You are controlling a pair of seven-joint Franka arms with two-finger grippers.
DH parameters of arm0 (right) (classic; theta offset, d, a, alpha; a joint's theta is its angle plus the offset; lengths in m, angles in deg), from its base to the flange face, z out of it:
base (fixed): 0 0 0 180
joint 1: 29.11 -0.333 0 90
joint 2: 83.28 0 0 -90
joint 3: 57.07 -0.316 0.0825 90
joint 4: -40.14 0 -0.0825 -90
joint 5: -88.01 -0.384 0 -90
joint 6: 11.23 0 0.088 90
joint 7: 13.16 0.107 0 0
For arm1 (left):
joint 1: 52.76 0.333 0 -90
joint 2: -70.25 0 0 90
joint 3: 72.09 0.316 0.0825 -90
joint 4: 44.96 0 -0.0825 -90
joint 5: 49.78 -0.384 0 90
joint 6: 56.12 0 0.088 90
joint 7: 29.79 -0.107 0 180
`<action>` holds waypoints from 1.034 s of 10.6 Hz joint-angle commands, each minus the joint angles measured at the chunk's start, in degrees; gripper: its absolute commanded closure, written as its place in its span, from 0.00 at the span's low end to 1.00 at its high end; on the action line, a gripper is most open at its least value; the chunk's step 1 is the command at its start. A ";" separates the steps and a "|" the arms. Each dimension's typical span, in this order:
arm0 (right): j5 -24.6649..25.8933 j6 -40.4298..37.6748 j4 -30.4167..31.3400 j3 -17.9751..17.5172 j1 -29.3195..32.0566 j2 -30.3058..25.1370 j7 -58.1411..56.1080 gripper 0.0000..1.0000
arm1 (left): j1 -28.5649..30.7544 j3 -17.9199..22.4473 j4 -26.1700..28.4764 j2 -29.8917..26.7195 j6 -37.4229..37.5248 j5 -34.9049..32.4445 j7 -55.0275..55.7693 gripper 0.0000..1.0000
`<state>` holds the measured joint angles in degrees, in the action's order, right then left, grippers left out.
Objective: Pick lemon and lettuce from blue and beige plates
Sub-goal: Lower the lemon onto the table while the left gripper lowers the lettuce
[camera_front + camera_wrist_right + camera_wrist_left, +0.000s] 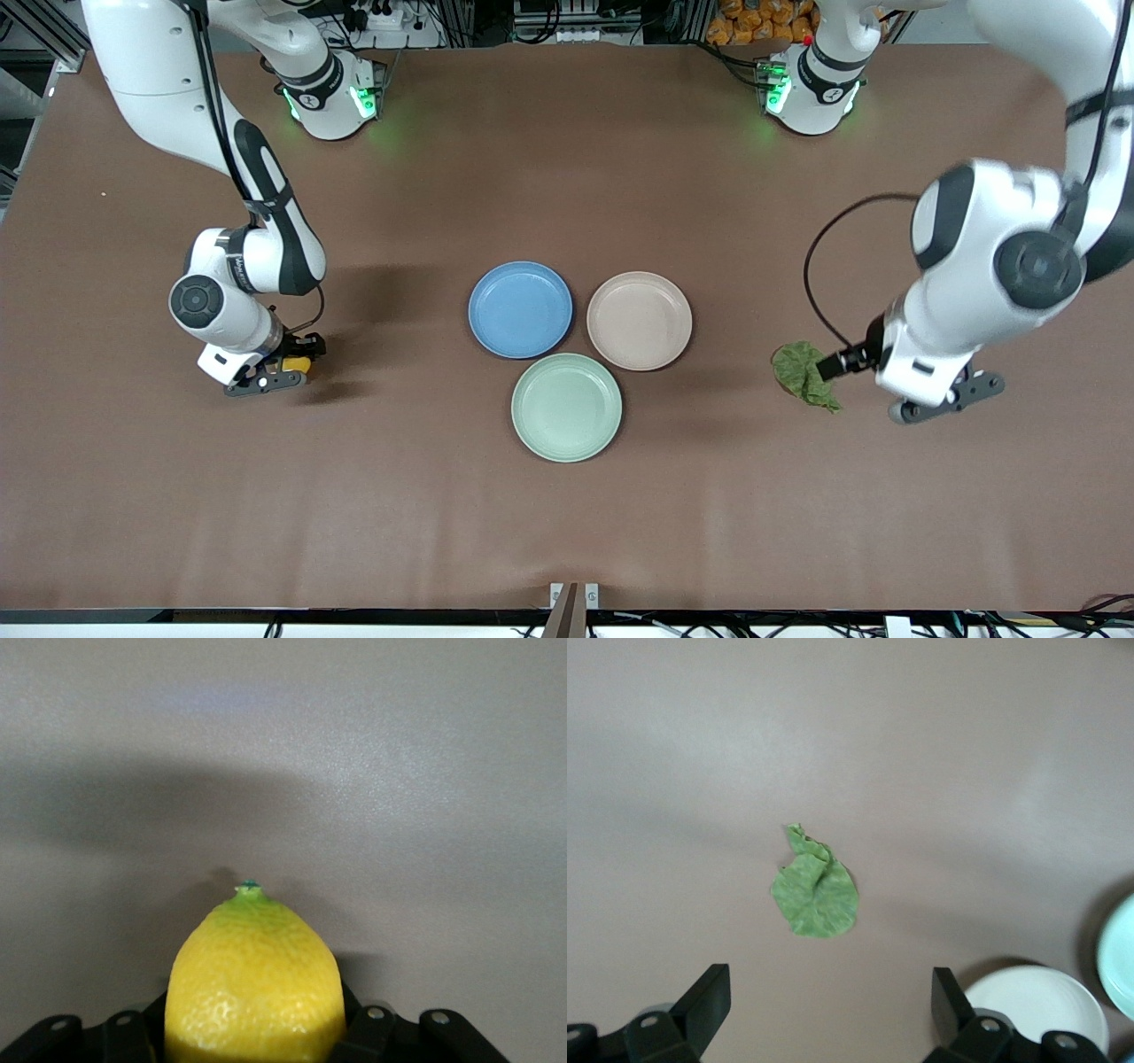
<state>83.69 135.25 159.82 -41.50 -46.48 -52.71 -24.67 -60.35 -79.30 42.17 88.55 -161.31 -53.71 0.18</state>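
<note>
The yellow lemon (255,979) sits between the jaws of my right gripper (255,1041), which is shut on it low over bare table toward the right arm's end; in the front view the lemon (298,363) peeks out beside that gripper (266,379). The crinkled green lettuce (804,374) lies flat on the table toward the left arm's end, off the plates. My left gripper (946,397) is open and empty above the table beside the leaf; its wrist view shows the lettuce (815,895) ahead of the spread fingers (702,1001). The blue plate (520,309) and the beige plate (639,320) are empty.
A pale mint-green plate (566,407), also empty, lies nearer the front camera, touching the other two. The beige plate (1036,1005) and the mint plate's edge (1121,952) show in the left wrist view. Brown table mat all around.
</note>
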 commanded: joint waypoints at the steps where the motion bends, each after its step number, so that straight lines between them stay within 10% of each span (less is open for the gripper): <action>1: -1.39 0.48 -0.59 -0.19 -0.03 0.20 -0.71 0.00 | 0.29 -1.14 1.90 -5.36 3.22 -1.52 -3.51 0.00; 7: -1.31 -24.10 -15.60 -0.10 -0.73 -3.67 -0.53 0.00 | 5.47 -1.06 1.55 -11.87 7.62 1.81 -11.68 0.00; 11: -1.31 -26.68 -17.30 -0.02 -0.38 -11.03 -0.27 0.00 | 6.00 -0.44 0.77 -14.95 11.66 2.69 -15.37 0.00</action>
<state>83.06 110.11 141.79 -41.46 -47.23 -59.51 -24.67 -54.94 -79.78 42.46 75.68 -151.33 -52.52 -12.61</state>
